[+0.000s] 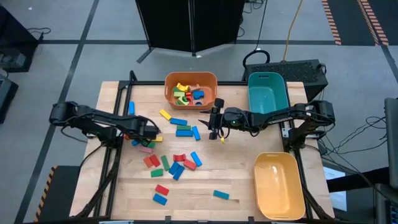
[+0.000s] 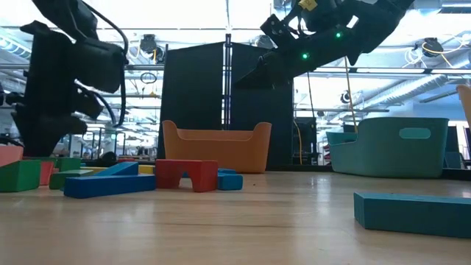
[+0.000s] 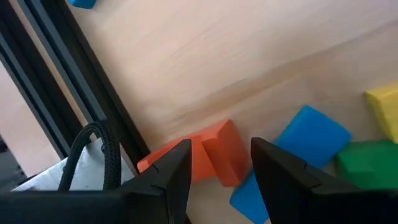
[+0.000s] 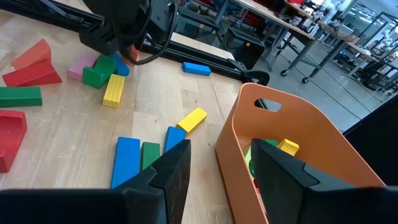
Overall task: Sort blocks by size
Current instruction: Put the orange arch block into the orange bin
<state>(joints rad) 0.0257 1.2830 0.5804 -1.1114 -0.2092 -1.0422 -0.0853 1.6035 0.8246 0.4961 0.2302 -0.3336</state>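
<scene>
From above, I see the desk [image 1: 124,186] with the blocks [image 1: 174,163] scattered over its left and middle, a few more already lying in the orange bin [image 1: 190,89] at the far edge, while the teal bin [image 1: 267,93] sits beside it to the right and the yellow bin [image 1: 278,185] stands at the near right corner. My left hand [image 1: 151,132] is low at the left end of the scatter, among a small cluster of blocks, and my right hand [image 1: 215,127] hangs near the middle of the desk, just in front of the orange bin, with a small yellow piece [image 1: 222,140] showing right beside its wrist. From desk level, I see a red arch block [image 2: 187,174] and a long blue block [image 2: 109,184] in front of the orange bin, and a teal block [image 2: 412,212] close on the right. Through the left wrist camera, the left hand's fingers [image 3: 168,180] stand apart with an orange-red block [image 3: 211,155] between them, though I cannot tell whether they touch it; a blue block [image 3: 308,132] lies just beside it. Through the right wrist camera, the right hand's fingers [image 4: 168,171] are parted with nothing between them, raised over blue, green and yellow blocks next to the orange bin's wall.
</scene>
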